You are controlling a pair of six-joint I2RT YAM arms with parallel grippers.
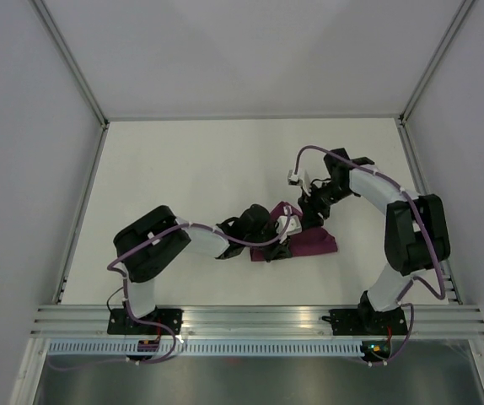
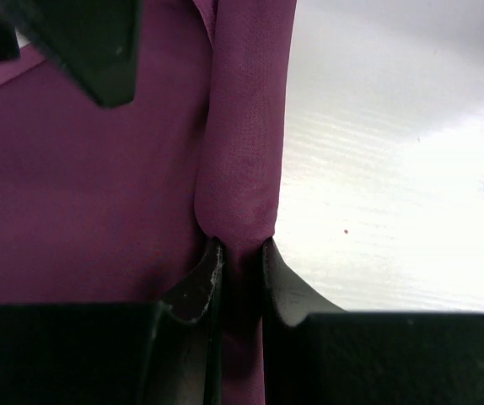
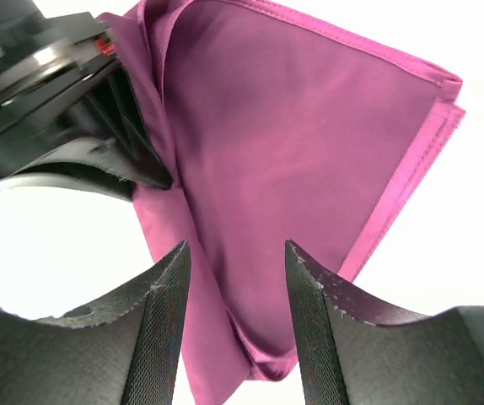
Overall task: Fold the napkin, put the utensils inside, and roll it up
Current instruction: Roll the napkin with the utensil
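White surface (image 1: 183,186) beneath everything. On it, right of centre and between the two arms: napkin (image 1: 316,243), folded into a compact magenta packet of several layers, stitched edges stacked along one side.

Judged step: gathering the packet into a roll. To do it well: hold the pinched fold firm, catch all layers at once rather than the top one alone, and turn both sides together for an even roll with no sagging end.

Left end effector (image 2: 242,249) pressed together on a raised ridge of cloth at the packet's edge, pinching it. Right end effector (image 3: 235,253) spread wide, poised over the packet near one corner, cloth filling the gap; impossible to tell whether touching. No utensils visible in any view, possibly hidden in the folds.
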